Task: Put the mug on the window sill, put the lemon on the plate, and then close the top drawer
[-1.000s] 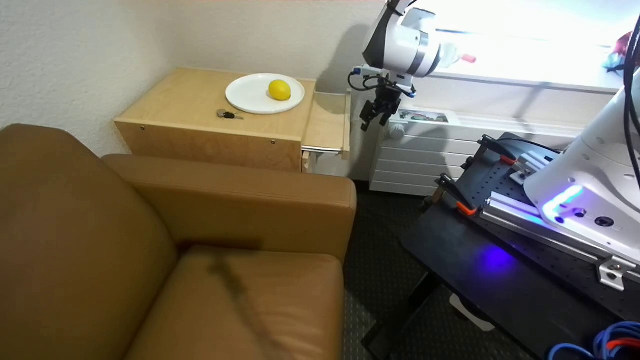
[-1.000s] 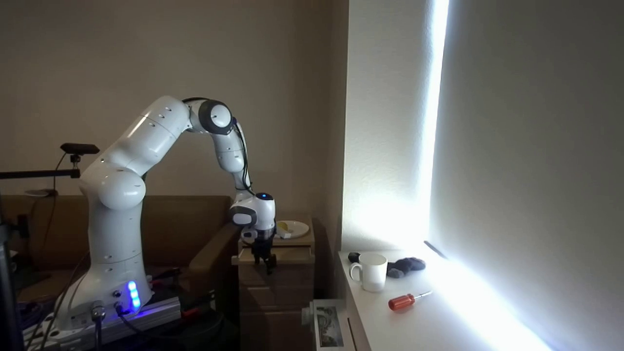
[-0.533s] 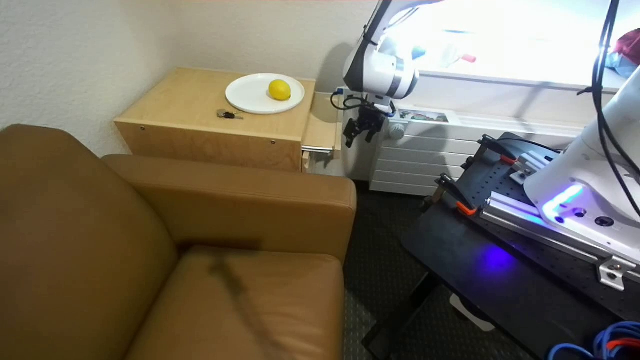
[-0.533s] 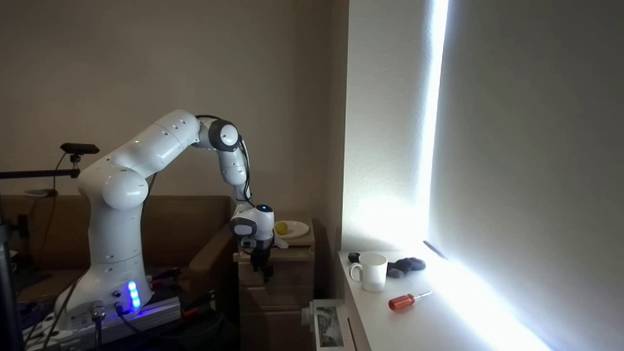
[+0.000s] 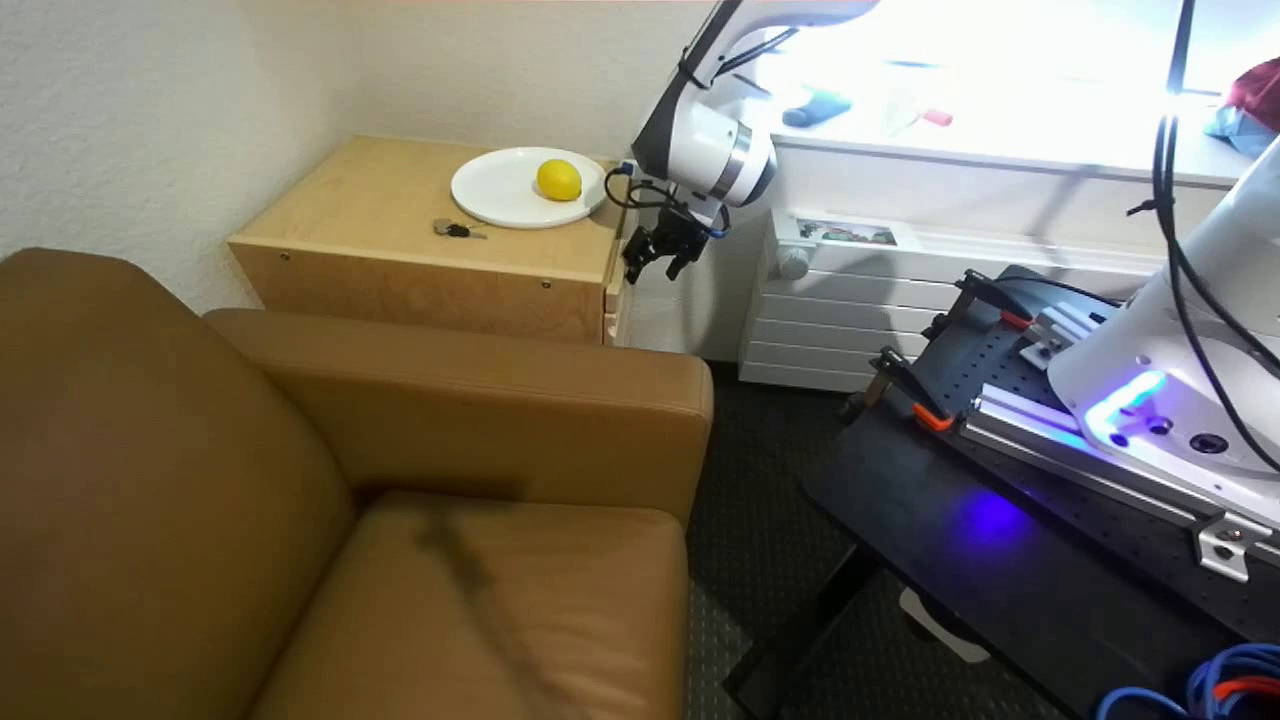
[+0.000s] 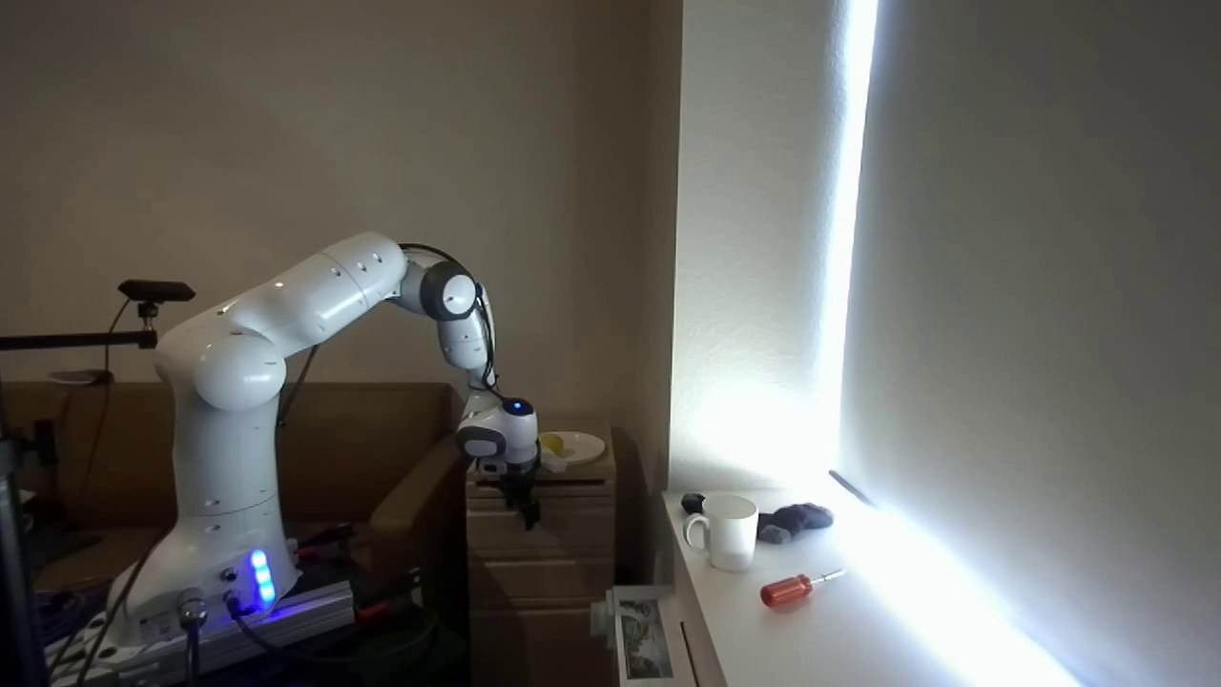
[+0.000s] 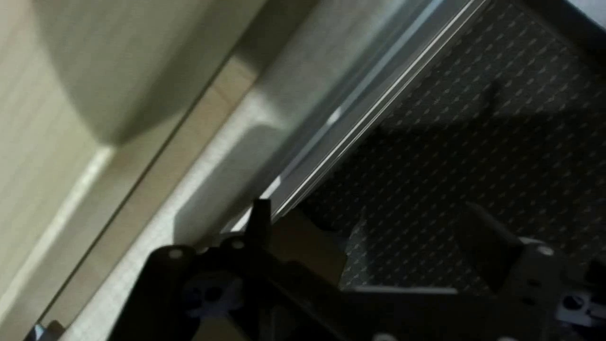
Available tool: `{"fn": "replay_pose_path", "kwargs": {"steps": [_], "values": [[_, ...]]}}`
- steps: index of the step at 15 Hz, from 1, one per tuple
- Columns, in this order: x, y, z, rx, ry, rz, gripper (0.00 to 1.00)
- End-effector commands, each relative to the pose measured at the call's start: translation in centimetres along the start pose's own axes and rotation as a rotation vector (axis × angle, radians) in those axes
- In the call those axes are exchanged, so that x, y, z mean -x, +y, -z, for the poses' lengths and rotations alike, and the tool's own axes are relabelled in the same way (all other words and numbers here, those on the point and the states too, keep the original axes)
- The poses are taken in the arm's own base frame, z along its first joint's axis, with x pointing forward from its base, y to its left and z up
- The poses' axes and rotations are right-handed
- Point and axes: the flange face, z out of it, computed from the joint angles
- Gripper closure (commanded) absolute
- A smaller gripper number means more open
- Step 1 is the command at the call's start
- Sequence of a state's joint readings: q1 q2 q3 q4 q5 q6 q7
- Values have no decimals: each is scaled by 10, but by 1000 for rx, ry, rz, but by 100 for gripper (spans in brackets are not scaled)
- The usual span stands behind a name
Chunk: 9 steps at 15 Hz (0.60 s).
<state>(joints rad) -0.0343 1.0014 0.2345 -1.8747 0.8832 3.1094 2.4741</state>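
The white mug stands upright on the window sill. The yellow lemon rests on the white plate on the wooden cabinet; both also show in an exterior view, the lemon and the plate. The top drawer is pushed nearly flush with the cabinet; any gap left is partly hidden by my arm. My gripper is open and empty, at the drawer's front. In the wrist view my gripper has its fingers wide apart, the left one beside the drawer front; contact is unclear.
Keys lie on the cabinet top. A sofa stands before the cabinet. A radiator with a picture on it stands beside the drawer. A red screwdriver and a dark bundle lie on the sill.
My arm has moved toward the cabinet, ending slightly lower. The top drawer has slid inward from well open to nearly flush. The lemon, plate and mug have not moved.
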Motion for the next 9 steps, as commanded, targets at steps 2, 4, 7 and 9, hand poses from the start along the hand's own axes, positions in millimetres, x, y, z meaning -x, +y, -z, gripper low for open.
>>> {"fn": "replay_pose_path", "kwargs": {"steps": [2, 4, 7, 9], "values": [[3, 0, -10, 8, -29, 3, 0], [-4, -9, 0, -47, -30, 22, 0], [-11, -44, 26, -147, -7, -7, 0], [-18, -71, 46, -199, 31, -33, 0]]}}
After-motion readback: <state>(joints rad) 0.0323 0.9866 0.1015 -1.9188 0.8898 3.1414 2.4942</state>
